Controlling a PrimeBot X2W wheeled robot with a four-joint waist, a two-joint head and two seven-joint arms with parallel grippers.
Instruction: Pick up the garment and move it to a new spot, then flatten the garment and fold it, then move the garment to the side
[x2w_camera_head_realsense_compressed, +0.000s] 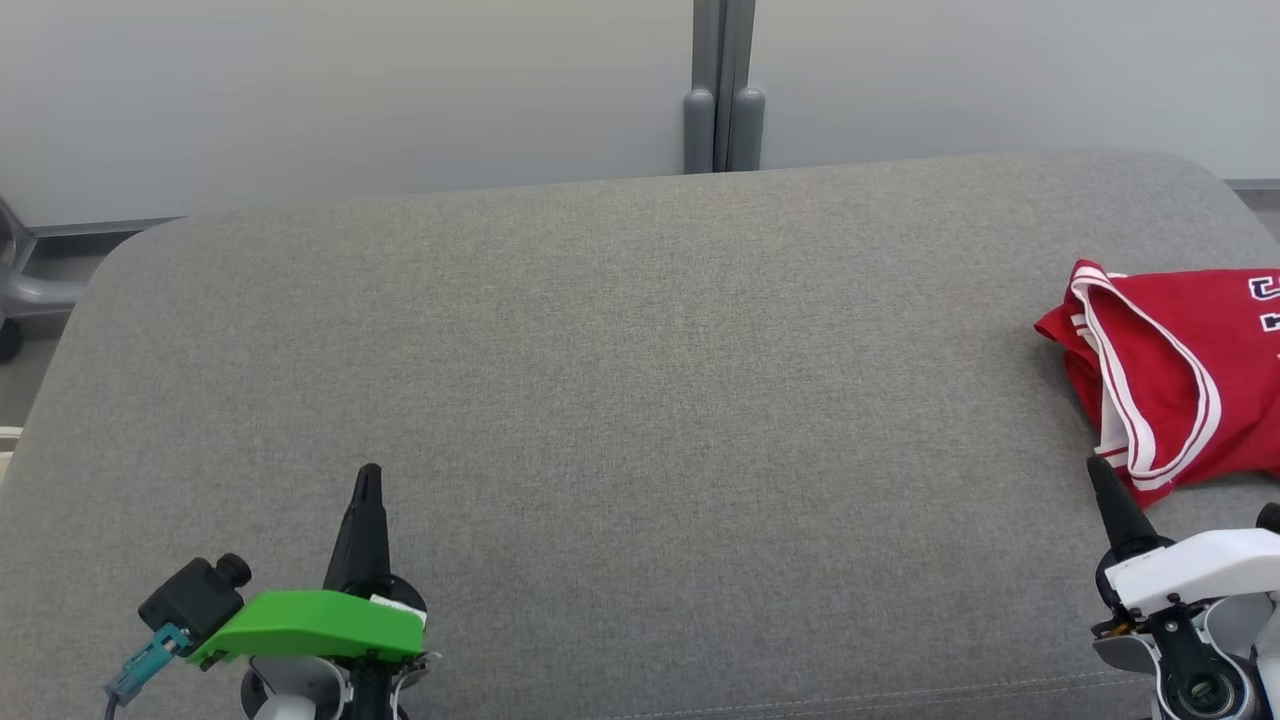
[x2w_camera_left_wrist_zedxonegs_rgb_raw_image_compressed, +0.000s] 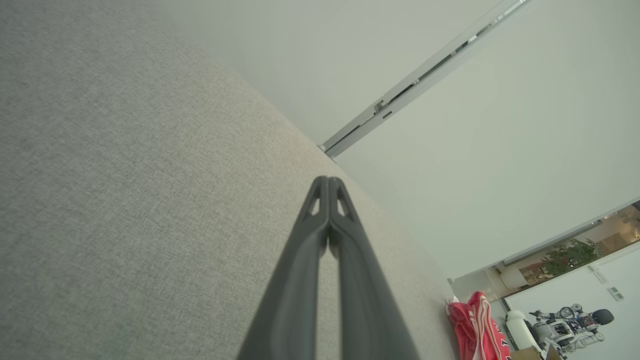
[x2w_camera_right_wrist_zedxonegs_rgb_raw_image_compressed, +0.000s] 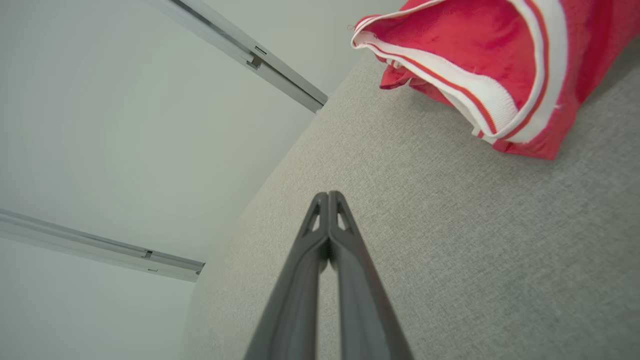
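Note:
The garment (x2w_camera_head_realsense_compressed: 1175, 375) is a red jersey with white trim, lying bunched at the right edge of the grey cushioned surface (x2w_camera_head_realsense_compressed: 640, 400), partly cut off by the head view's edge. It also shows at the top right of the right wrist view as the garment (x2w_camera_right_wrist_zedxonegs_rgb_raw_image_compressed: 480, 60) and small and far in the left wrist view as the garment (x2w_camera_left_wrist_zedxonegs_rgb_raw_image_compressed: 475, 325). My right gripper (x2w_camera_head_realsense_compressed: 1098, 468) is shut and empty, its tip just below the garment's near hem. My left gripper (x2w_camera_head_realsense_compressed: 368, 475) is shut and empty at the lower left, far from the garment. Closed tips appear as left gripper (x2w_camera_left_wrist_zedxonegs_rgb_raw_image_compressed: 328, 181) and right gripper (x2w_camera_right_wrist_zedxonegs_rgb_raw_image_compressed: 328, 196).
A pale wall with a grey vertical post (x2w_camera_head_realsense_compressed: 722, 90) stands behind the surface. A grey chair base (x2w_camera_head_realsense_compressed: 25, 290) sits off the far left edge. Another robot (x2w_camera_left_wrist_zedxonegs_rgb_raw_image_compressed: 565, 325) stands in the distant room seen from the left wrist.

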